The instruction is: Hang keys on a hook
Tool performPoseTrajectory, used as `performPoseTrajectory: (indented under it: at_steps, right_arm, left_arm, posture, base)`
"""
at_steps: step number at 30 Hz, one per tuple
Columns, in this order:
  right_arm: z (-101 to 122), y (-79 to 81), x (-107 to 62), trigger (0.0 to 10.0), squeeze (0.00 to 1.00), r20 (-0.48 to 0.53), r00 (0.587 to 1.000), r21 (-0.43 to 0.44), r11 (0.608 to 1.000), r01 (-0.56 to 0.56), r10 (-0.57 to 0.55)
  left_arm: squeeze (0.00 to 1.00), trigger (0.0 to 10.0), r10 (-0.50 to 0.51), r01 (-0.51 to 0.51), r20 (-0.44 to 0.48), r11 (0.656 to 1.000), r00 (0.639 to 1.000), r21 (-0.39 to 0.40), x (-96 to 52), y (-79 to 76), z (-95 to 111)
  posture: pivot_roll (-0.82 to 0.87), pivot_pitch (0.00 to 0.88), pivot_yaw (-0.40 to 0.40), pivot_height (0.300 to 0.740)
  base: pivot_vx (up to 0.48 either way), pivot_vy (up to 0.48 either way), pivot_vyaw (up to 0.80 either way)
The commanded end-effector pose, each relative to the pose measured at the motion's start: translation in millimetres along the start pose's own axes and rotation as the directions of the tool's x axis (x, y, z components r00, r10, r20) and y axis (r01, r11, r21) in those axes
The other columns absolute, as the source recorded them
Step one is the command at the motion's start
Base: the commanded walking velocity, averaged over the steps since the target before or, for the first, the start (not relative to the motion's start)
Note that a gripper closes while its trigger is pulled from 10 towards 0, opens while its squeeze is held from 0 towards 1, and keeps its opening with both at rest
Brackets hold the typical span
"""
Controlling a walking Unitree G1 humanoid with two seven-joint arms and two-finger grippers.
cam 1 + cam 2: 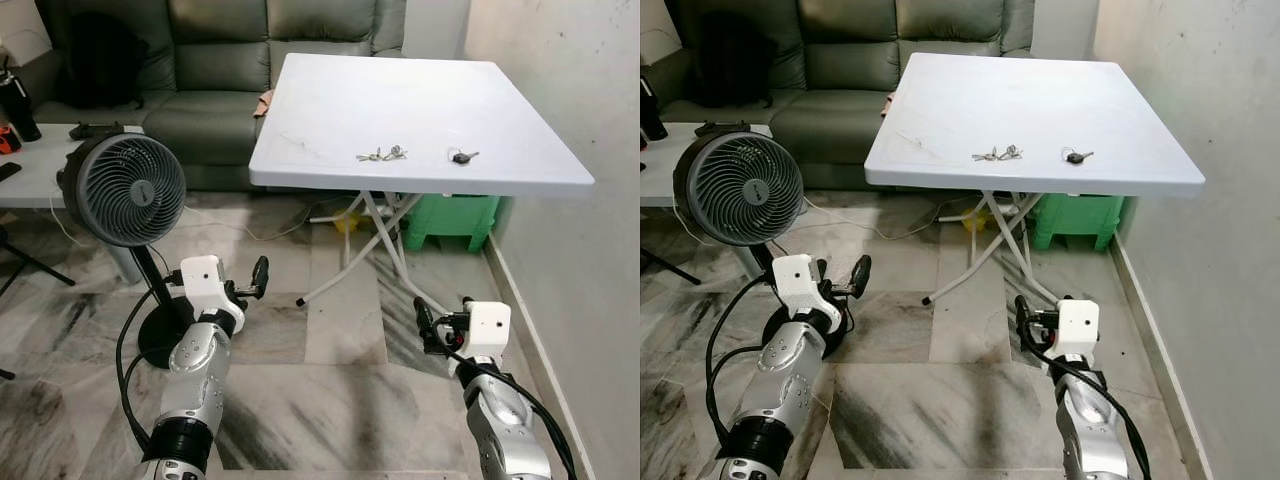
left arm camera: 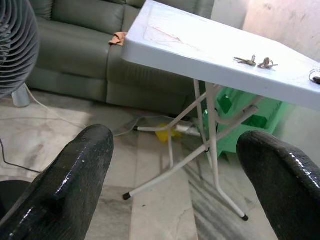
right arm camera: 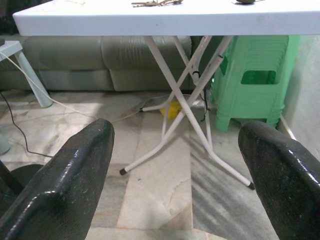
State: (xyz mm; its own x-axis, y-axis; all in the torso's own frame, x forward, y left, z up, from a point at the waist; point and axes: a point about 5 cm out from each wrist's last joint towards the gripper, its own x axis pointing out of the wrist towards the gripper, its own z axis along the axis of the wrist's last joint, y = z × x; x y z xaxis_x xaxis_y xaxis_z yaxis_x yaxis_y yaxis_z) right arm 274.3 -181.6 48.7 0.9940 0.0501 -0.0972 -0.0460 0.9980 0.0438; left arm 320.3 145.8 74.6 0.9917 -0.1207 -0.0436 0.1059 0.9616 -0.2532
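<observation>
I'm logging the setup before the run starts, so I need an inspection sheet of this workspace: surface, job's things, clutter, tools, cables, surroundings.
Surface: white folding table, top mostly bare, against the wall on the robot's right.
Job's things: bunch of keys near the front edge; single dark-headed key lying apart, to its right. Hook: nothing seen.
Clutter: nothing seen on the table besides the keys.
Tools: left tool and right tool both open, empty, at about table-top height, short of the table.
Cables: white cord on the floor under the table.
Surroundings: grey sofa, standing fan, green stool, marble floor.
</observation>
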Motion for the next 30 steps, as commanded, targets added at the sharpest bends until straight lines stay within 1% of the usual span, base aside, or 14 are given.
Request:
performPoseTrajectory:
  at_steps: [1,30]
  right_arm:
    - [2.5,2.0,0.4,10.0,0.0,0.008,1.0,0.006,1.0,-0.007,0.007]
    - [1.6,5.0,1.3,10.0,0.0,0.008,1.0,0.012,1.0,-0.008,0.008]
  left_arm:
    - [0.0,10.0,-0.009,0.009,0.014,1.0,1.0,0.015,1.3,1.0,5.9]
    - [0.0,10.0,-0.034,0.034,0.007,0.999,0.999,0.041,3.1,-1.8,7.5]
  posture:
    - [0.06,0.0,0.007,0.74]
    - [0.06,0.0,0.016,0.74]
  base:
    - [0.326,0.0,0.0]
    - [0.336,0.0,0.0]
